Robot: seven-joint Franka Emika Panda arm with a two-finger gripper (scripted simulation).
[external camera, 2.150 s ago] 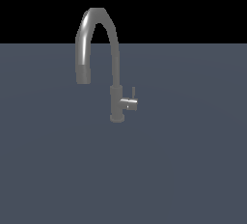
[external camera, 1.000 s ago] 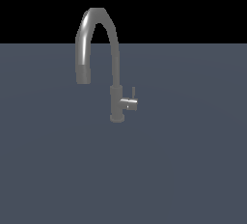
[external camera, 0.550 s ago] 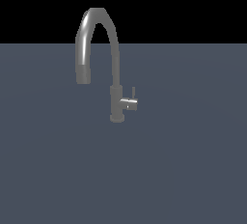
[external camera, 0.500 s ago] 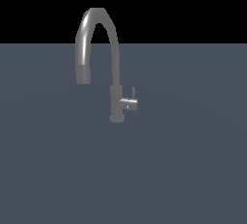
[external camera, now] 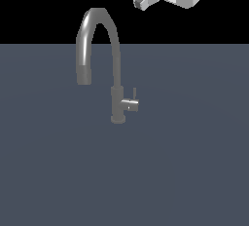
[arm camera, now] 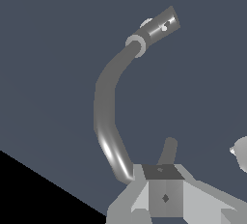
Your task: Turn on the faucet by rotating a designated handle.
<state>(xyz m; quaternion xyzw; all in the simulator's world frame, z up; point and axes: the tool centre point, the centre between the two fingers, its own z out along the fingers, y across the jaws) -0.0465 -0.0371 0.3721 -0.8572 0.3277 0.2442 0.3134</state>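
The faucet (external camera: 115, 59) is a tall grey gooseneck tap standing on the dark grey surface, with its spout arching toward the exterior view's left. The handle (external camera: 130, 104) is a small stub on the base's right side with a thin pin standing up from it. My gripper (external camera: 142, 0) hangs at the top of the exterior view, well above and to the right of the spout, touching nothing. Its fingers look closed together and empty. The wrist view looks down on the faucet (arm camera: 107, 107). The base and handle (arm camera: 146, 23) are far from my gripper (arm camera: 164, 196).
The flat dark grey surface (external camera: 194, 161) spreads around the faucet. A black background lies beyond its far edge. A small pale shape (arm camera: 240, 153) sits at the wrist view's edge; I cannot tell what it is.
My gripper has come into the exterior view at the top right; it was not visible before. The faucet and handle have not moved.
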